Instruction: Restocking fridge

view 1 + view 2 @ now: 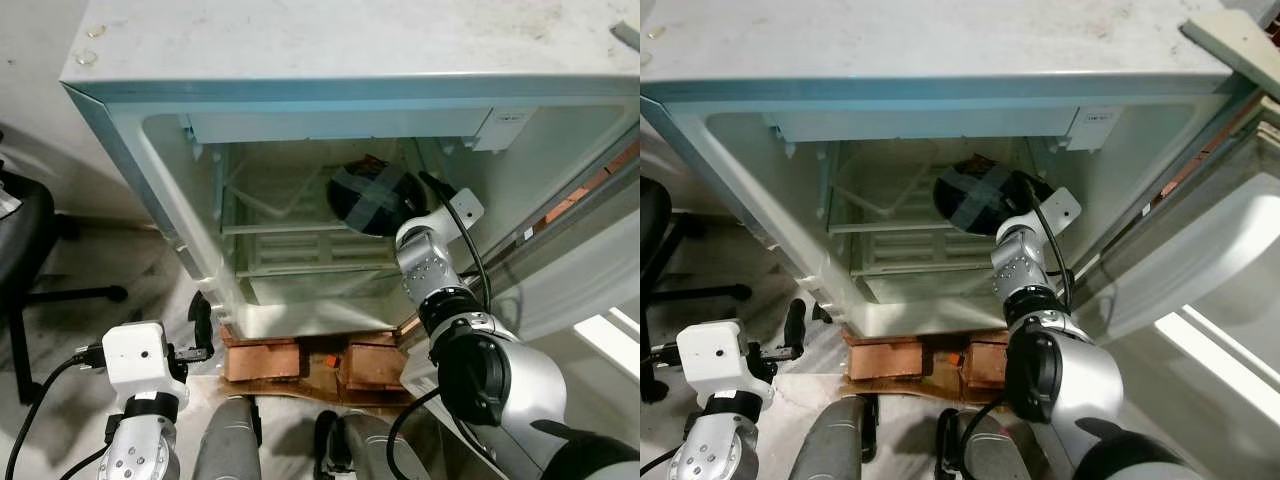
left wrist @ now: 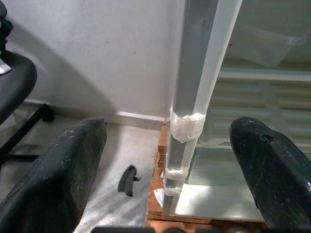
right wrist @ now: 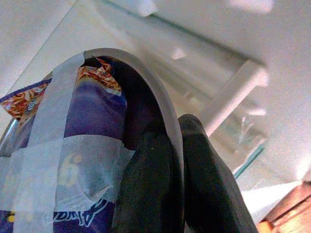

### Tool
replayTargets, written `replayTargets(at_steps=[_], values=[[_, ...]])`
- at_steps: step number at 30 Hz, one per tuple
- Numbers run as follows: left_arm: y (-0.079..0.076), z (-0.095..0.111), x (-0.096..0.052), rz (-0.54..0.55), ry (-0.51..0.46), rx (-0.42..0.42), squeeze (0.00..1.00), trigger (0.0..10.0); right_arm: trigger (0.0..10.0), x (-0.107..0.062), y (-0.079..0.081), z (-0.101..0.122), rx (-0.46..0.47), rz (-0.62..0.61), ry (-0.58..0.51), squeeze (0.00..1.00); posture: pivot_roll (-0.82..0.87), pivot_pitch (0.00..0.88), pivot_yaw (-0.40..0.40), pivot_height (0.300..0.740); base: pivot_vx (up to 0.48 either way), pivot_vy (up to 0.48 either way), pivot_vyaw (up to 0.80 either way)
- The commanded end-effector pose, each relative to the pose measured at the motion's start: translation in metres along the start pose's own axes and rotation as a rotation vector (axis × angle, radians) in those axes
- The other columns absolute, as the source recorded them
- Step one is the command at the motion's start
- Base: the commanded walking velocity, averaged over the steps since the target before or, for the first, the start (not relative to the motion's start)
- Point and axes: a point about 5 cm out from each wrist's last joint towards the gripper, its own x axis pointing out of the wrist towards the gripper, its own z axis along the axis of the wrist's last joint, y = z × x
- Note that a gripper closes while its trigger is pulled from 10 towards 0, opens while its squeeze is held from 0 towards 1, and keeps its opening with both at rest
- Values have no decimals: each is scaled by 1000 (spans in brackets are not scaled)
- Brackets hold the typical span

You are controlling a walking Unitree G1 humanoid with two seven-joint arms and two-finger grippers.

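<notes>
One taped bowl (image 1: 368, 198), pinched by right claw (image 3: 170, 145), inside one fridge (image 1: 300, 60).

The left gripper (image 2: 167, 179) is held wide apart, one black finger (image 2: 53, 179) on one side and the other at the opposite edge, nothing between them but open air. Beyond the gap stands the front corner post of the fridge (image 2: 204, 63), a pale upright frame with two pieces of whitish tape (image 2: 187, 128) wrapped on it, one above the other. Inside the fridge, a glass shelf (image 2: 265, 75) and a white ribbed panel below it can be made out. The cabinet rests on reddish bricks (image 2: 160, 165). A small dark curved scrap (image 2: 127, 179) lies on the grey floor (image 2: 112, 155) beside the bricks. A white wall (image 2: 97, 53) rises behind, and part of a black office chair (image 2: 17, 92) shows near it.
</notes>
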Motion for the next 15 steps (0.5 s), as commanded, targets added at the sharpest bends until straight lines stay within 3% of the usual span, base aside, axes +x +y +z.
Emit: replayTargets(at_steps=[1, 2, 3, 9, 10, 11, 15], values=[[0, 0, -3, 21, 16, 4, 0, 10000, 10000, -3, 10, -11, 93, 19, 62, 271, 319, 304, -87, 740, 0, 0, 0], [0, 0, -3, 21, 16, 4, 0, 10000, 10000, -3, 10, -11, 93, 19, 62, 271, 319, 304, -87, 740, 0, 0, 0], [-2, 1, -3, 20, 15, 2, 0, 10000, 10000, -3, 18, -11, 135, 50, 66, 1000, 325, 297, -91, 740, 0, 0, 0], [-2, 2, 2, 27, 9, -5, 0, 10000, 10000, -6, 45, -4, 261, 182, 75, 1000, 319, 287, -96, 740, 0, 0, 0], [-2, 2, 2, 27, 9, -5, 0, 10000, 10000, -6, 45, -4, 261, 182, 75, 1000, 319, 287, -96, 740, 0, 0, 0], [-2, 1, 6, 39, 10, -20, 0, 10000, 10000, -7, 55, 2, 222, 278, 58, 1000, 306, 274, -101, 740, 0, 0, 0], [-2, 1, 8, 42, 9, -24, 0, 10000, 10000, -7, 55, 4, 154, 310, 45, 1000, 301, 265, -104, 740, 0, 0, 0]])
